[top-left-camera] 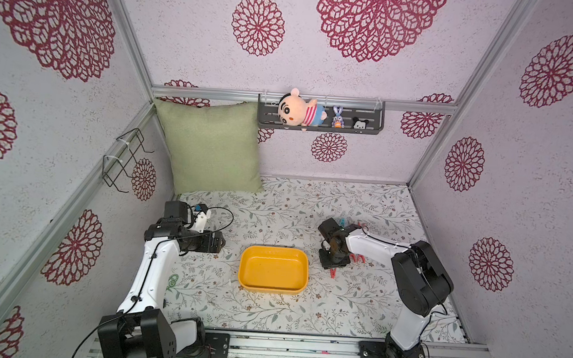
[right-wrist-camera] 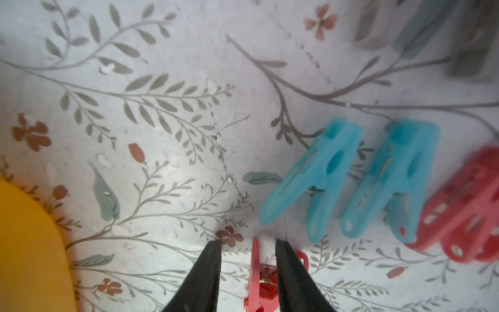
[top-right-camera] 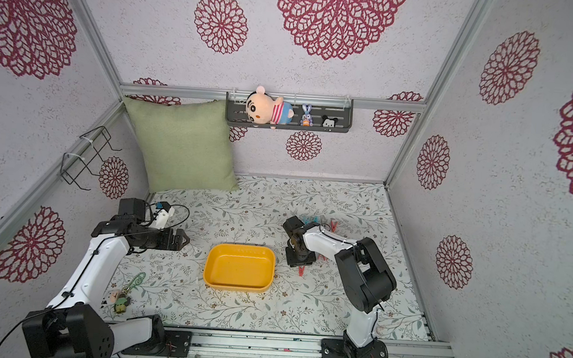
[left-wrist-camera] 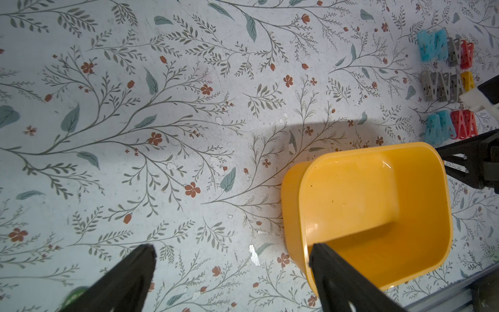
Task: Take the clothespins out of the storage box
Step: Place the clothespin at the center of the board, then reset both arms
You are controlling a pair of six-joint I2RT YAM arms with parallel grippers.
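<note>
Storage box: yellow tray, empty in both top views; nothing inside that I can make out

Clothespins: out on the table, in short rows beyond the box's short wall on the right arm's side, none touching the box. Teal, grey and red, plus one yellow-orange.

Right gripper: low over the table, just beside that same short wall. The fingers are parted, not clamped. A red clothespin sits on edge between them, with a clear gap on the box side. On the far side it is close to or touching the finger; cannot tell which. Two teal clothespins lie just past it, farther from the box.

Left gripper: spread wide with nothing between the fingers, off the box's opposite end and apart from it.

Handling (judgement): the pins look light, stiff and smooth, so likely to skid or pivot if nudged. Best taken across the flat sides near the spring, at mid-body. Squeezing the flared tail legs would only spring the pin open.

Task status (judgement): box cleared. The right arm should lift straight up so the red pin is not dragged back toward the box
</note>
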